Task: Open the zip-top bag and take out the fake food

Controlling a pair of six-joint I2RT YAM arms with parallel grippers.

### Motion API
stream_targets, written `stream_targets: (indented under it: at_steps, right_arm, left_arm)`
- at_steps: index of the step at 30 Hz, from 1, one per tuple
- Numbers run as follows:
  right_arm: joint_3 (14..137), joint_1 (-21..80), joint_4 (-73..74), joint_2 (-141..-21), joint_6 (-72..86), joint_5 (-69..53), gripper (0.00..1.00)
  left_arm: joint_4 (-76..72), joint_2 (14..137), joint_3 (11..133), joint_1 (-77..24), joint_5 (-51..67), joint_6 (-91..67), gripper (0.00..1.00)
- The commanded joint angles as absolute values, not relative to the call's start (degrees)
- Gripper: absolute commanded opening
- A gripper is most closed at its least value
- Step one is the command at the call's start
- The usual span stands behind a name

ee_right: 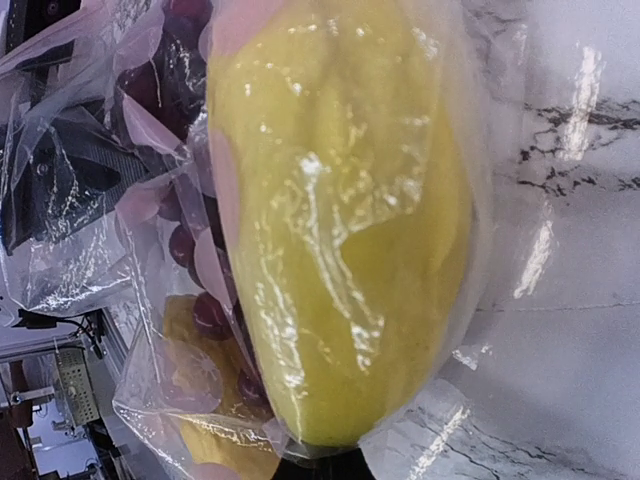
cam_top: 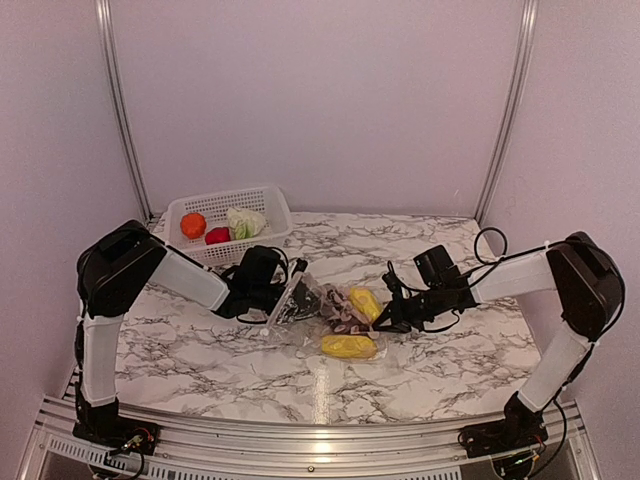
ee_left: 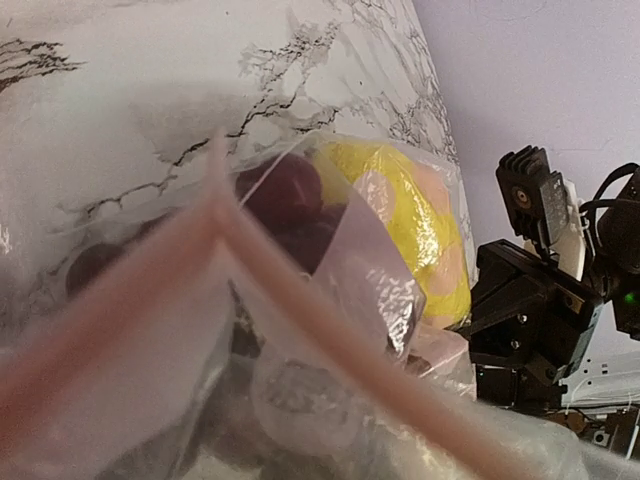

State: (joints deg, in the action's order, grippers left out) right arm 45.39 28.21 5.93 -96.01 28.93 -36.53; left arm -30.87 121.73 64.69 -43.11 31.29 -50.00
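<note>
The clear zip-top bag [cam_top: 322, 300] lies mid-table with yellow pieces [cam_top: 366, 300] [cam_top: 348, 347] and dark purple grapes [cam_top: 345, 314] inside. My left gripper [cam_top: 288, 300] is at the bag's left end and holds its mouth raised. In the left wrist view the blurred pinkish zip strip [ee_left: 330, 320] crosses the frame and hides my fingers; grapes [ee_left: 290, 190] and a yellow piece [ee_left: 420, 220] show behind it. My right gripper [cam_top: 388, 318] touches the bag's right end. In the right wrist view the bagged yellow piece [ee_right: 340, 220] and grapes [ee_right: 185, 245] fill the frame, hiding all but the tips of the fingers.
A white mesh basket [cam_top: 270, 200] stands at the back left with an orange piece [cam_top: 193, 225], a red piece [cam_top: 218, 236] and a white-green cauliflower [cam_top: 245, 222]. The right arm's black body [ee_left: 530, 310] shows in the left wrist view. Pale walls close in the marble table [cam_top: 200, 350].
</note>
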Motion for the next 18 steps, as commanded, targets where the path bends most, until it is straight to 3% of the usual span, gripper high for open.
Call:
stream_targets:
  at_steps: [1,18]
  right_arm:
    - [44.26,26.56,5.59,-93.86,29.11,-35.78,0.00]
    - [41.93,20.56,-1.62,-93.07,32.14,-35.60,0.00]
  left_arm:
    - [-27.01,114.70,61.03,-40.73,32.28,-47.14,0.02]
    - [-1.32,95.77,53.43,-37.00,32.58,-31.55,0.00]
